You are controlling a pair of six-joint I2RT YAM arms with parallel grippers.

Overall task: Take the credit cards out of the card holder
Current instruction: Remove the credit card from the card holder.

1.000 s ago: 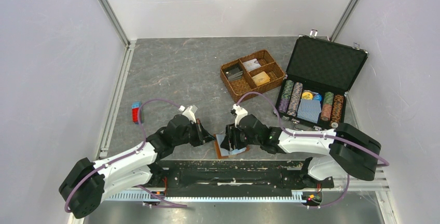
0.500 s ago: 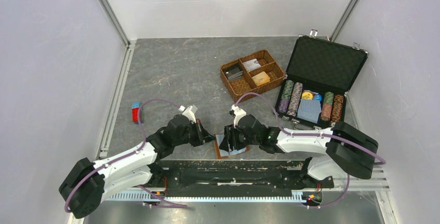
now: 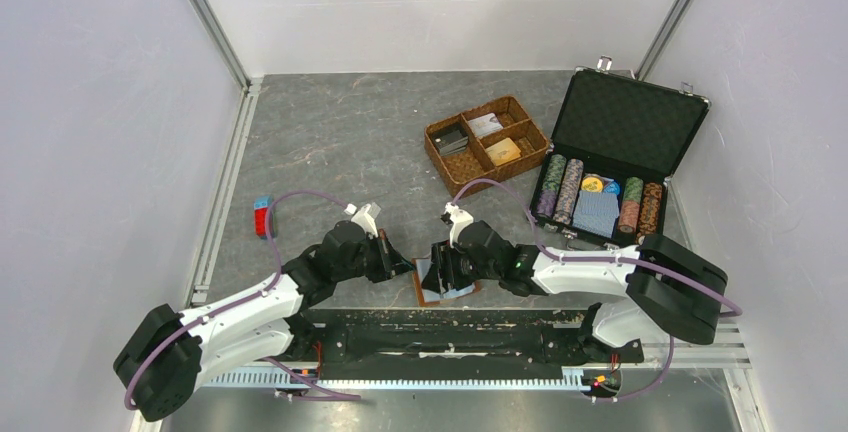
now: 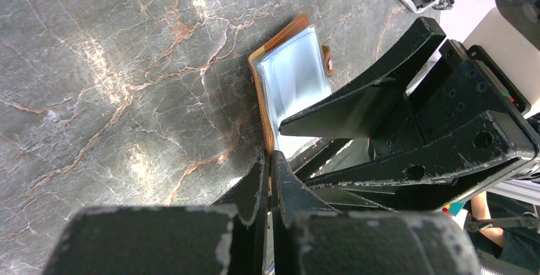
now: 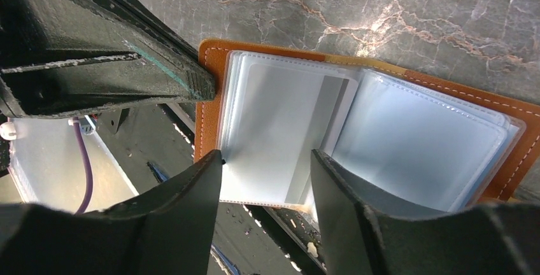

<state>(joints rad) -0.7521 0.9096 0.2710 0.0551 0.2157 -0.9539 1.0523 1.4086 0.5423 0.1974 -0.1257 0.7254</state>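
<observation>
The card holder point(image 3: 447, 290) lies open at the table's near edge, tan leather cover point(image 5: 209, 84) down and pale clear sleeves point(image 5: 280, 116) up. My left gripper point(image 4: 269, 158) is shut on the cover's left edge. My right gripper point(image 5: 266, 155) hangs open over the left stack of sleeves, one finger at each side of it. The two grippers almost meet over the holder point(image 4: 293, 77). I cannot make out a credit card inside the sleeves. A golden-orange card point(image 3: 503, 151) lies in a basket compartment.
A woven brown basket point(image 3: 437, 144) stands mid-table. At the right, an open black case point(image 3: 625, 117) holds striped poker chips point(image 3: 560, 190) and a blue deck point(image 3: 597, 214). A red and blue block point(image 3: 262, 217) lies at the left. The black base rail point(image 3: 450, 330) runs just below the holder.
The right gripper's jaws have spread a little wider and its arm has edged left over the sleeves. The left gripper has kept its hold and place.
</observation>
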